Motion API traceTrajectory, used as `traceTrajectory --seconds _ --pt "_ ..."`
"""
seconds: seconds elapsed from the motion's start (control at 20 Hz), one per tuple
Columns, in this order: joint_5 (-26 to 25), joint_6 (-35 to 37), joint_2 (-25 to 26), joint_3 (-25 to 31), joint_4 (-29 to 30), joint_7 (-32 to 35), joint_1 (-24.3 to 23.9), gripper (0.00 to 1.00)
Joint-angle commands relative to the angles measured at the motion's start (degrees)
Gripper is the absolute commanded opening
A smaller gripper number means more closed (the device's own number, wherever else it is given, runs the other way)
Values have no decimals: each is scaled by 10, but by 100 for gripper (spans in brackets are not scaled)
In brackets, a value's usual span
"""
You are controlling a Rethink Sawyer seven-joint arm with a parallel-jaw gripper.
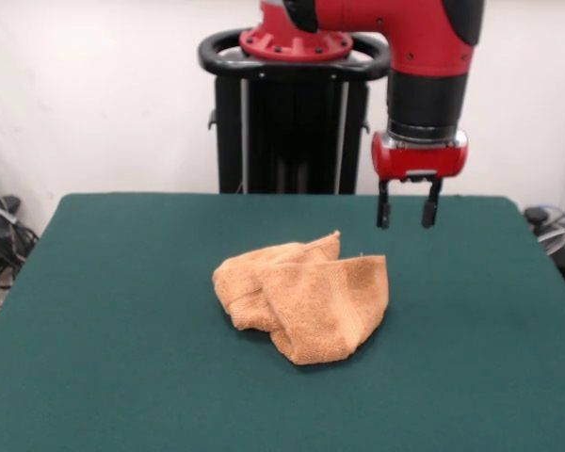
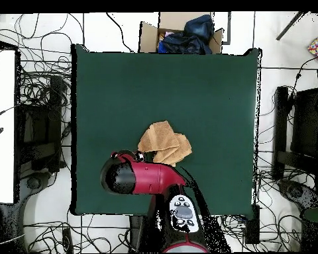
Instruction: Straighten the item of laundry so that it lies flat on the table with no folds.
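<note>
Still crumpled: 1 towel (image 1: 303,294) near the middle of the green table (image 1: 113,358).
Its long axis runs side to side in the front view, layers doubled over. The gripper (image 1: 407,217) hangs above the table behind the towel's right end, apart from it, fingers spread and empty.

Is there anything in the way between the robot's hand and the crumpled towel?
Nothing visible. The hand hangs open in the air above the green table, behind the towel and a little to one side in the front view. Only bare table top lies between them.
</note>
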Motion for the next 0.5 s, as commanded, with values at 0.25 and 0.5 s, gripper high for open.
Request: traceTrajectory --seconds 0.25,0.5 --pt "-20 34 7 32 15 59 -1 100" --pt "-27 11 40 33 14 59 -5 100"
